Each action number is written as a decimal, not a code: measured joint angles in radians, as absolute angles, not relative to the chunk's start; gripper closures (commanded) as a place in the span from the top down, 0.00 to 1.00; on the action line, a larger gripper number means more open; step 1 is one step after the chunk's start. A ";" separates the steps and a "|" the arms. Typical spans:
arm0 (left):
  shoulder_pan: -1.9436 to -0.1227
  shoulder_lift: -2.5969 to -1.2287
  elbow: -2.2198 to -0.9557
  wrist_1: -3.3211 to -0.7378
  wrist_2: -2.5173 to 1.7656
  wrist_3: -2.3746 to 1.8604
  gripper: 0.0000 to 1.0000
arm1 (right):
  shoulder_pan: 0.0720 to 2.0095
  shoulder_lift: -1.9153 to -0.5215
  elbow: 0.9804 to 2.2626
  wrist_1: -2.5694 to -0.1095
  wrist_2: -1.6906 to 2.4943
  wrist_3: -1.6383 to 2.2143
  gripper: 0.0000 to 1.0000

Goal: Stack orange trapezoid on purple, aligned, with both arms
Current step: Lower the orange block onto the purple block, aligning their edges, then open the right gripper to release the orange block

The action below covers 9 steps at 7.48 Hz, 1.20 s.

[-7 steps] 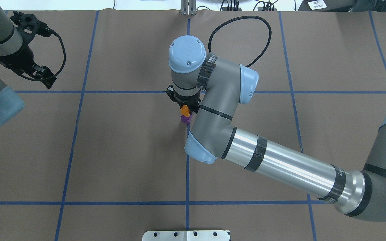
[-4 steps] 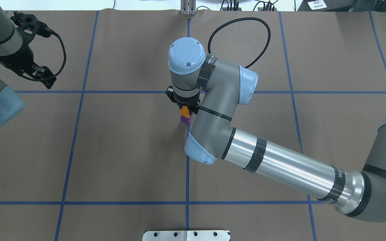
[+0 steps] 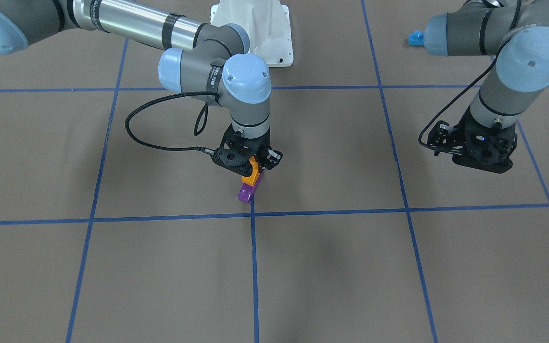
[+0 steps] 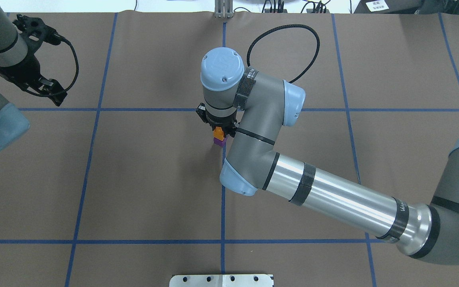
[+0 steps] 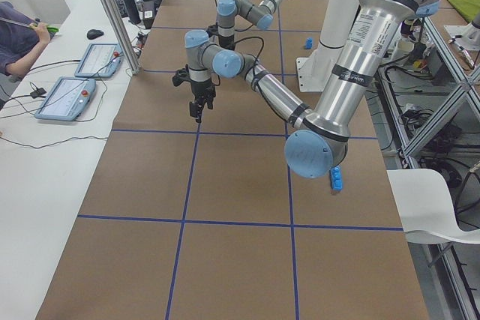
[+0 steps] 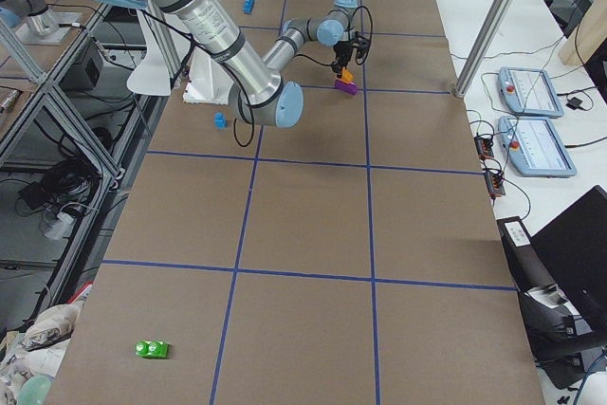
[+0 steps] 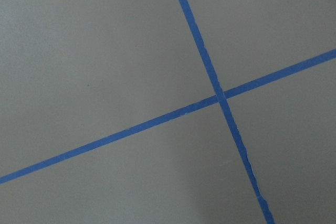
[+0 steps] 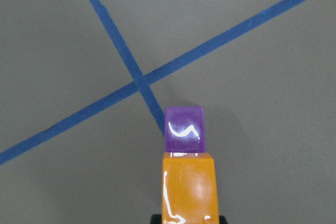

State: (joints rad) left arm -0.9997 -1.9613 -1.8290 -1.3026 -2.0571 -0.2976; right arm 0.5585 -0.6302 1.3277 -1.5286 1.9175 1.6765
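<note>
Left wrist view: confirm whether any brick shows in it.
No, it shows only the brown table cover and two crossing blue tape lines.

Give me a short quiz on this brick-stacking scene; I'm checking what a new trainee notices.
1. True or false: the left pincer holds the orange trapezoid.
2. Which item sits directly under the orange trapezoid?
A. a green brick
B. the purple wedge brick
C. a blue brick
3. Fill in: the tape lines crossing near the purple wedge brick are ___.

Key
1. False: the right pincer holds it.
2. B
3. blue
</note>
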 measured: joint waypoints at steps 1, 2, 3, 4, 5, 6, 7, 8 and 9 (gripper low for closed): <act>-0.999 -1.962 -1.828 -1.303 -2.057 -0.298 1.00 | 0.558 -0.631 1.326 -1.528 1.917 1.677 0.00; -0.999 -1.962 -1.827 -1.304 -2.057 -0.298 1.00 | 0.557 -0.631 1.324 -1.527 1.917 1.677 0.00; -0.999 -1.963 -1.827 -1.303 -2.057 -0.299 1.00 | 0.557 -0.632 1.322 -1.527 1.917 1.677 0.00; -0.999 -1.963 -1.827 -1.303 -2.057 -0.299 1.00 | 0.555 -0.632 1.320 -1.526 1.916 1.677 0.00; -0.999 -1.963 -1.827 -1.303 -2.057 -0.299 1.00 | 0.553 -0.632 1.317 -1.526 1.910 1.676 0.00; -0.999 -1.963 -1.827 -1.304 -2.057 -0.299 1.00 | 0.550 -0.632 1.316 -1.526 1.900 1.675 0.00; -0.999 -1.963 -1.827 -1.304 -2.057 -0.299 1.00 | 0.545 -0.632 1.315 -1.521 1.891 1.673 0.00; -0.998 -1.963 -1.827 -1.304 -2.057 -0.299 1.00 | 0.541 -0.633 1.312 -1.504 1.886 1.673 0.09; -0.998 -1.964 -1.826 -1.304 -2.057 -0.299 1.00 | 0.540 -0.633 1.307 -1.486 1.884 1.674 0.74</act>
